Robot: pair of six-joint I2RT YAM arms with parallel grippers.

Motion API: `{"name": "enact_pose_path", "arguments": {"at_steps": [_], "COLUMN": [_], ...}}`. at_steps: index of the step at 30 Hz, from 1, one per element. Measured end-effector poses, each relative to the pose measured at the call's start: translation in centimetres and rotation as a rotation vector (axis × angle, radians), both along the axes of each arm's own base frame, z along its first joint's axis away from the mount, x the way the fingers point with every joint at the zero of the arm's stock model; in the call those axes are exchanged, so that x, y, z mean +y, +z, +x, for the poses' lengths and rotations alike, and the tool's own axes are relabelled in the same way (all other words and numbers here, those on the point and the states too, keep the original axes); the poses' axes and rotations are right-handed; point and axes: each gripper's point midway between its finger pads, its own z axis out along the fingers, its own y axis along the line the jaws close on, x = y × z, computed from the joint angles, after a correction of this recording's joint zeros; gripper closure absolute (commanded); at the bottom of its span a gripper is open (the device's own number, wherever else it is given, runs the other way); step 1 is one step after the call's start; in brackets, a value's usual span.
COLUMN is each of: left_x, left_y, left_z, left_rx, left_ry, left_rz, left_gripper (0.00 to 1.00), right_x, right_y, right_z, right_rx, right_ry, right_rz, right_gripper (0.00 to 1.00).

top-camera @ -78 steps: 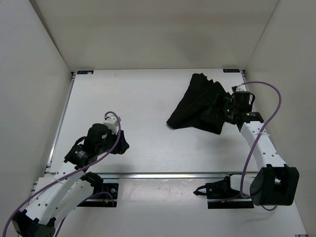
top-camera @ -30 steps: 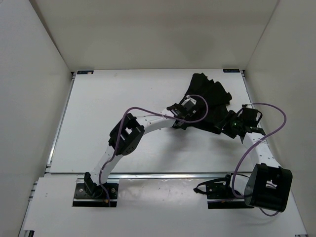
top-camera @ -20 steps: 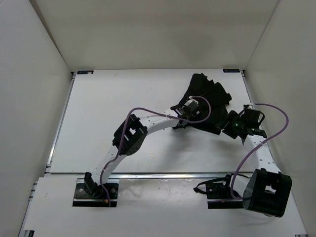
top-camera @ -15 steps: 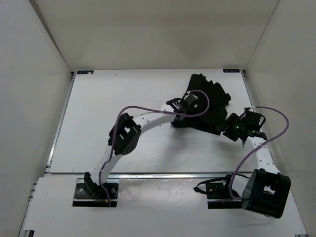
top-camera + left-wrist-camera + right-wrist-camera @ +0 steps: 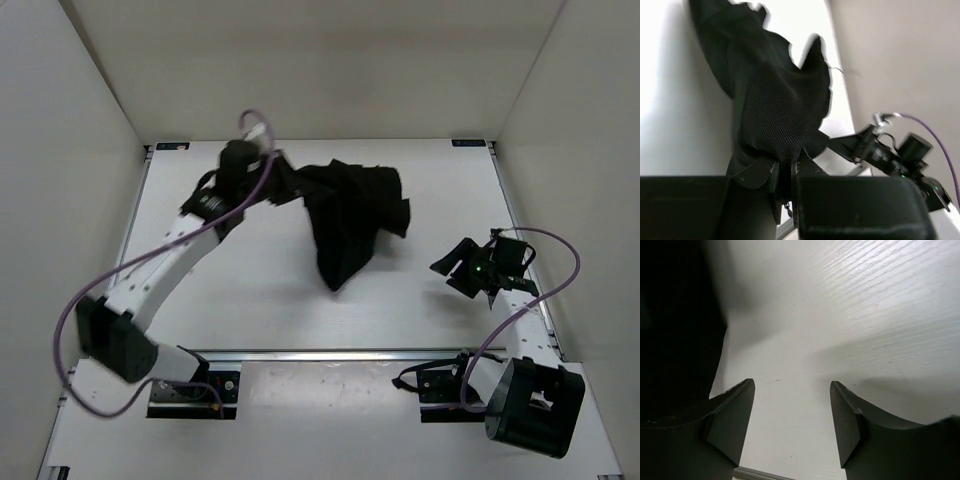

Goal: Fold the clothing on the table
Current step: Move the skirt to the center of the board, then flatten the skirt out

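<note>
Black clothing [image 5: 350,215] hides left gripper [image 5: 786,169] tips.

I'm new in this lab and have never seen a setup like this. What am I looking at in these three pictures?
This is a robot with two white jointed arms, bolted side by side at the near edge of a flat white tabletop. The wide picture comes from a fixed camera above and behind the arms, so the left arm appears on the left. The other two pictures come from small cameras on the wrists, and each shows its own arm's dark fingers at the bottom.

The only loose thing on the table is a black pleated fabric garment, bunched up near the middle. The left fingers are closed on a fold of it, and the cloth trails away from them. The right fingers stand open over bare table, away from the garment, and hold nothing.
</note>
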Motion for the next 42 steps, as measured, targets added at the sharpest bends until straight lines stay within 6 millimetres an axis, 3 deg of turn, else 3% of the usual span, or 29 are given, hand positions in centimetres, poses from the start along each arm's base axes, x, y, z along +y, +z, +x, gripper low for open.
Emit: {"name": "enact_pose_path", "arguments": {"at_steps": [2, 4, 8, 11, 17, 25, 28, 33, 37, 42], "left_x": [4.4, 7.8, 11.8, 14.4, 17.0, 17.4, 17.5, 17.9, 17.9, 18.0], "left_y": [-1.8, -5.7, -17.1, -21.0, -19.9, -21.7, -21.7, -21.5, -21.1, -19.9], "left_z": [-1.1, -2.1, -6.7, -9.4, -9.5, -10.6, -10.7, -10.8, -10.9, -10.4], "left_rx": [0.029, 0.08, 0.314, 0.418, 0.346, 0.383, 0.39, 0.393, 0.389, 0.371], "left_ry": [0.079, 0.154, 0.228, 0.288, 0.369, 0.371, 0.373, 0.376, 0.374, 0.38], "left_rz": [-0.037, -0.035, 0.077, 0.157, 0.163, 0.174, 0.177, 0.173, 0.163, 0.142], "left_gripper": [1.0, 1.0, 1.0, 1.0, 1.0, 1.0, 1.0, 1.0, 1.0, 1.0], "right_x": [0.7, 2.3, 8.1, 12.4, 19.8, 31.7, 35.1, 38.6, 40.7, 39.7], "right_y": [0.0, 0.2, 0.6, -0.2, -3.5, -3.3, -3.7, -4.3, -4.9, -5.3], "right_z": [0.1, 0.2, -0.2, -1.2, -3.4, -4.5, -5.3, -6.0, -6.1, -5.6], "right_rx": [0.002, 0.0, -0.018, 0.018, 0.167, 0.18, 0.197, 0.233, 0.246, 0.255], "right_ry": [0.016, 0.053, 0.193, 0.282, 0.401, 0.545, 0.573, 0.553, 0.545, 0.531], "right_rz": [0.016, 0.036, 0.077, 0.116, 0.126, 0.192, 0.218, 0.28, 0.279, 0.232], "right_gripper": [0.4, 0.41, 0.52, 0.54, 0.51, 0.49, 0.5, 0.56, 1.0, 1.0]}}
